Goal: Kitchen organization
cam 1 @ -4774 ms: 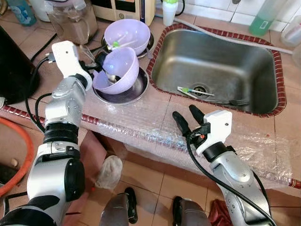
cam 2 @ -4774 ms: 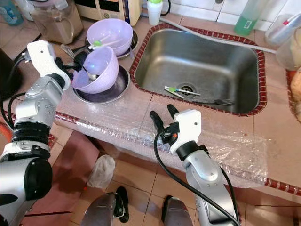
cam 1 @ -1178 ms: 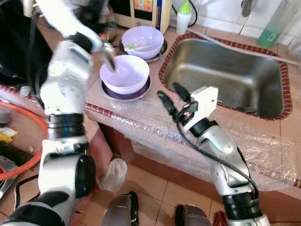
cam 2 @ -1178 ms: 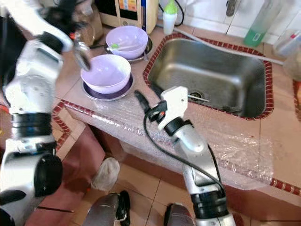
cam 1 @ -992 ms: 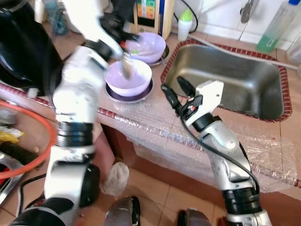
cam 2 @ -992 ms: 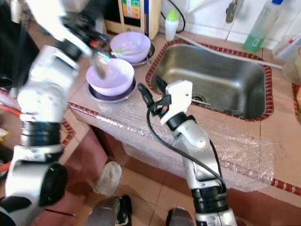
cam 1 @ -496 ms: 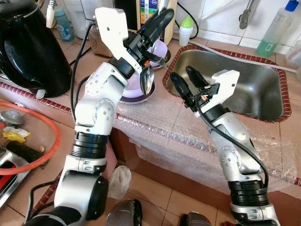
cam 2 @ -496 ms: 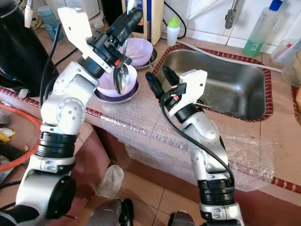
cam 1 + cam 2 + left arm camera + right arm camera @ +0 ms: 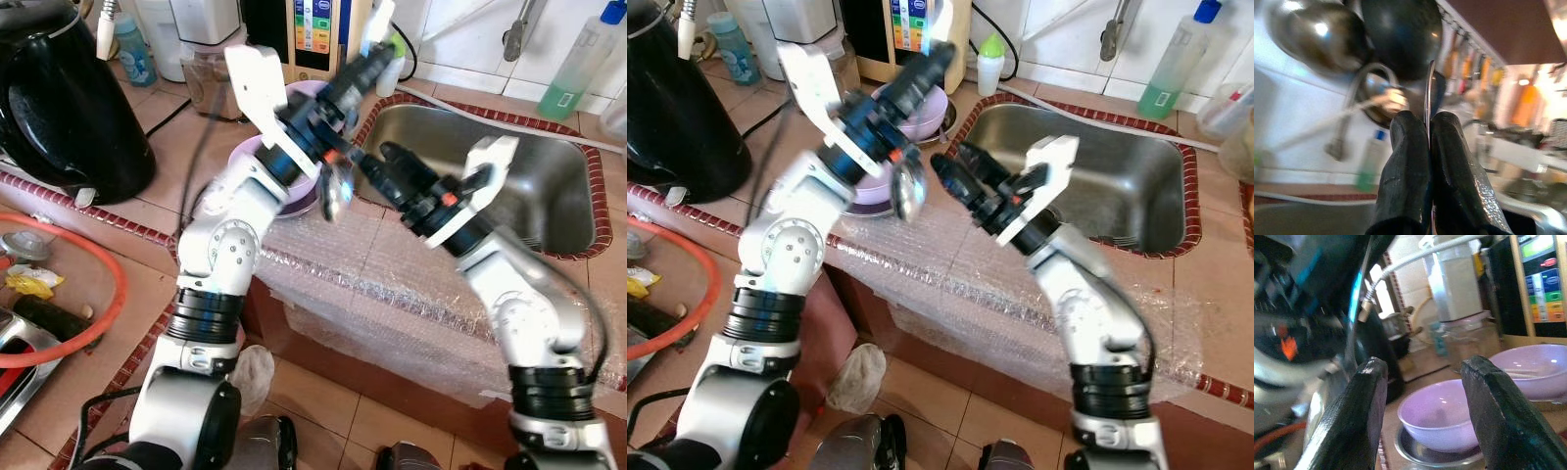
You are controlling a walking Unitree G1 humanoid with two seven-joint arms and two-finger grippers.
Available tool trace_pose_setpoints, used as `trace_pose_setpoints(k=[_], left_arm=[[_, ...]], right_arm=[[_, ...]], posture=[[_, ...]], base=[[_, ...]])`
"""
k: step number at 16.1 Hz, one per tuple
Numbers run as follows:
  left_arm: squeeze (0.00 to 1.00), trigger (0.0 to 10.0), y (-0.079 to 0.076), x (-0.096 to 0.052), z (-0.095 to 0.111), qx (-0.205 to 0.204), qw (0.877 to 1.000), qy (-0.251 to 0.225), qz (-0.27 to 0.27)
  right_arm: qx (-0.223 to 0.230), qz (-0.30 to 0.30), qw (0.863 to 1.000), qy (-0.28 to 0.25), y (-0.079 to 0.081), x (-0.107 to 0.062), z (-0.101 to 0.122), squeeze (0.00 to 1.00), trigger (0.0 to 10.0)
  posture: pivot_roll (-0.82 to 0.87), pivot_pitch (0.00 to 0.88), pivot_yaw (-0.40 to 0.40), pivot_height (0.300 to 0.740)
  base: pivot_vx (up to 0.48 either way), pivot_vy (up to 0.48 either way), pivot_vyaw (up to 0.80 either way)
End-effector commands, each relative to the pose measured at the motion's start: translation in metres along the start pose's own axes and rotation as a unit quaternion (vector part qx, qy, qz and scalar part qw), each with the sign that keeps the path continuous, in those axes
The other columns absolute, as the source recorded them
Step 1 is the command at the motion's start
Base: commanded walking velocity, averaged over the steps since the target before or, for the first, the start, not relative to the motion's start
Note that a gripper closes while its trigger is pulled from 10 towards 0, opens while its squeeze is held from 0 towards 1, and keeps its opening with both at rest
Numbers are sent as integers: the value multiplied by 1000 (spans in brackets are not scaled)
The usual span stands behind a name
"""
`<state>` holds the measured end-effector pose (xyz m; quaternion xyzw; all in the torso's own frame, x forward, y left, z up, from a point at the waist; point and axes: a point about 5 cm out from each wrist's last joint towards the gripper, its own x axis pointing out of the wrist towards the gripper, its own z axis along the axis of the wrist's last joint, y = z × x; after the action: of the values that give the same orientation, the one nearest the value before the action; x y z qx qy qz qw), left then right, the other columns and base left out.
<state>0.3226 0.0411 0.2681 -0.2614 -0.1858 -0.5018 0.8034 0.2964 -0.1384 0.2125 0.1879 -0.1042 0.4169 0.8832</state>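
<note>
Since half a second ago the left gripper [image 9: 921, 73] has swung toward the sink [image 9: 1097, 176], its fingers pinching a metal spoon [image 9: 908, 188] by the handle, bowl end hanging over the table [image 9: 176, 137]. The right gripper [image 9: 392, 168], fingers spread, has risen beside it. The right wrist view, somewhat blurred, adds a lilac bowl [image 9: 1442, 415] on a steel plate [image 9: 1420, 453].

— That spoon [image 9: 336, 189]: polished metal, mirror-bright?
— Yes, and the sink [image 9: 509, 157] is brushed steel, duller. The purple bowls [image 9: 1442, 413] look like smooth glossy plastic; the counter edge carries crinkly clear bubble wrap [image 9: 392, 274] over matt terracotta tiles [image 9: 186, 147].
</note>
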Motion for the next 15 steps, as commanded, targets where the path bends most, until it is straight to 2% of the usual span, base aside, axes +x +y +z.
trace_pose_setpoints(k=[1, 3, 5, 6, 8, 12, 15], left_arm=[[0, 0, -2, 0, -4, -13, 1000, 5, -13], [0, 0, -4, 1, -5, -42, 999, -4, -28], [0, 0, -5, 3, -2, -47, 998, -10, -37], [0, 0, -7, 4, 2, -51, 997, -17, -47], [0, 0, -6, 3, 2, -53, 997, -16, -47], [0, 0, -7, 5, 4, -67, 996, -23, -52], [0, 0, -9, 6, 4, -75, 995, -24, -59]], right_arm=[[13, 28, 999, -9, 4, 1, 9, 0, 10000], [47, 52, 998, 4, 5, -4, 7, 0, 10000], [55, 59, 997, 16, 7, -6, 2, 0, 10000], [89, 67, 994, 18, 9, -8, -2, 0, 10000], [113, 82, 990, 20, 12, -9, -4, 0, 10000], [190, 133, 972, 39, 26, -18, -18, 0, 10000], [217, 149, 964, 46, 32, -17, -27, 0, 10000]], posture=[[-45, 33, 71, 740], [-49, 35, 71, 740], [-50, 36, 70, 740], [-50, 37, 68, 740], [-50, 36, 67, 740], [-53, 41, 65, 740], [-54, 41, 66, 740]], base=[[0, 0, 0], [0, 0, 0], [0, 0, 0], [0, 0, 0], [0, 0, 0], [0, 0, 0], [0, 0, 0]])
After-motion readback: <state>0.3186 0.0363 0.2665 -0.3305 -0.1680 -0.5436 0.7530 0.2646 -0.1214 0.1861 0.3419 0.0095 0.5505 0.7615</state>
